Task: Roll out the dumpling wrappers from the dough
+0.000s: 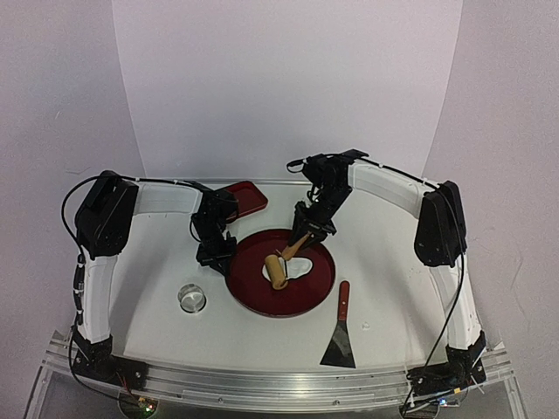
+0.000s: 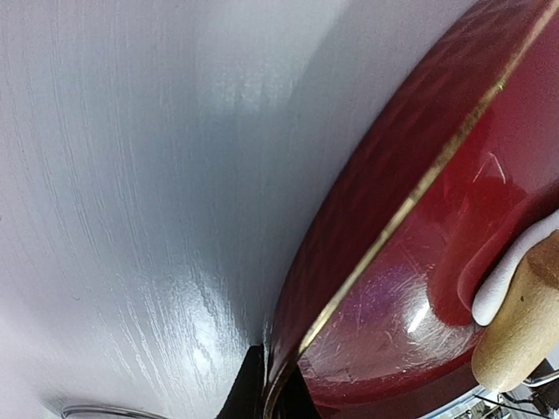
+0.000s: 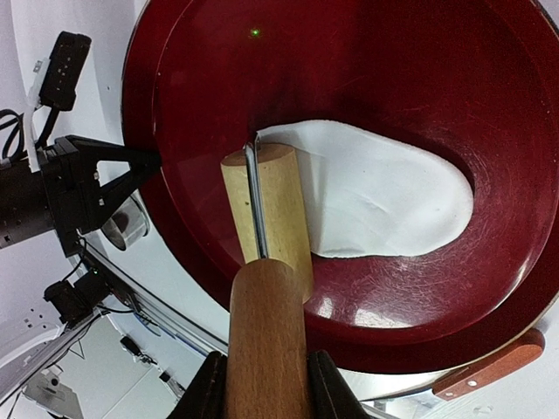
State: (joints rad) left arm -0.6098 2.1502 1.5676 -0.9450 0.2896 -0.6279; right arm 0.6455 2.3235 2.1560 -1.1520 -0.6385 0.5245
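The dough [image 3: 384, 196] is a flat irregular white sheet lying in the round red tray [image 3: 384, 61]; it also shows in the top view [image 1: 297, 268]. My right gripper [image 3: 265, 393] is shut on the wooden handle of a small roller [image 3: 266, 214], whose drum rests on the dough's edge [image 1: 277, 271]. My left gripper [image 2: 272, 384] is shut on the red tray's rim [image 2: 410, 201], at the tray's left side in the top view [image 1: 217, 253]. No neat round wrapper is in view.
A shiny metal ring cutter [image 1: 191, 298] stands on the table left of the tray. A scraper with a red-brown handle [image 1: 341, 327] lies to the tray's right. A small red rectangular tray [image 1: 244, 199] sits at the back.
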